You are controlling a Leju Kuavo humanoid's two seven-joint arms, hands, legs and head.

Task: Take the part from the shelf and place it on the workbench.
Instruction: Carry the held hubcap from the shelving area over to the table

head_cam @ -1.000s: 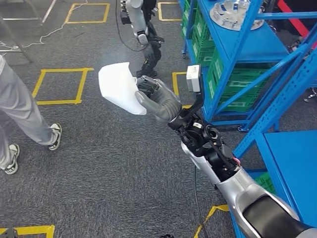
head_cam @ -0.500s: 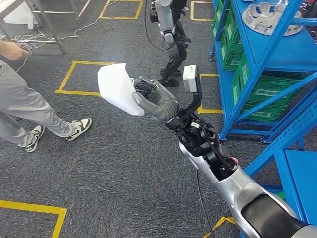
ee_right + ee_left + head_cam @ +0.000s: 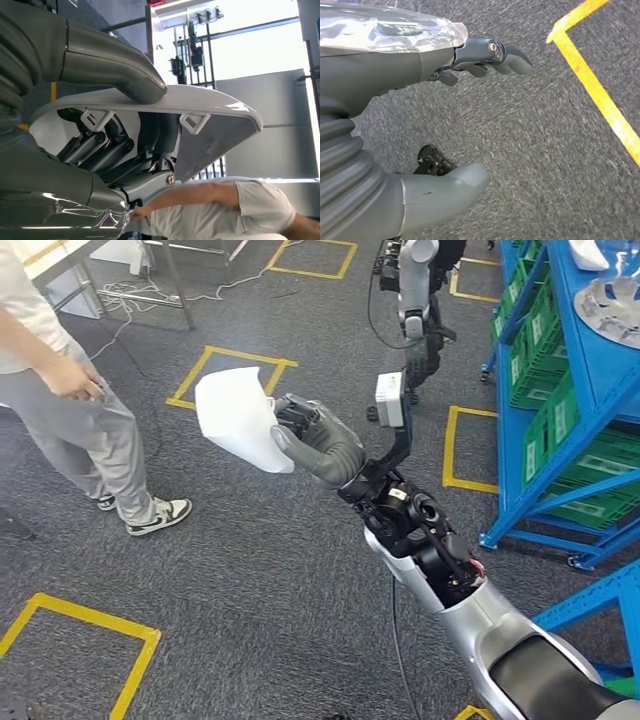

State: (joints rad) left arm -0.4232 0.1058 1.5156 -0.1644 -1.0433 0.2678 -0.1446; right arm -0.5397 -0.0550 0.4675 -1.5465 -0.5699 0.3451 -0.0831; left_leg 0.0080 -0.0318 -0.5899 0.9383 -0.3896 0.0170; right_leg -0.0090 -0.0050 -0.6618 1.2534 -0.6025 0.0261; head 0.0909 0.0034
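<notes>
Right hand (image 3: 317,440) grips the white part (image 3: 238,417); left hand (image 3: 433,120) spread, empty.

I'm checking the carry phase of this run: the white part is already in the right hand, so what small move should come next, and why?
Probably keep turning away from the blue shelf with the grip unchanged. The right hand holds the white part out over the carpet, thumb across its top, and no workbench surface lies under it yet. A person stands close on the left, so the turn should be slow. The left hand holds nothing.
</notes>
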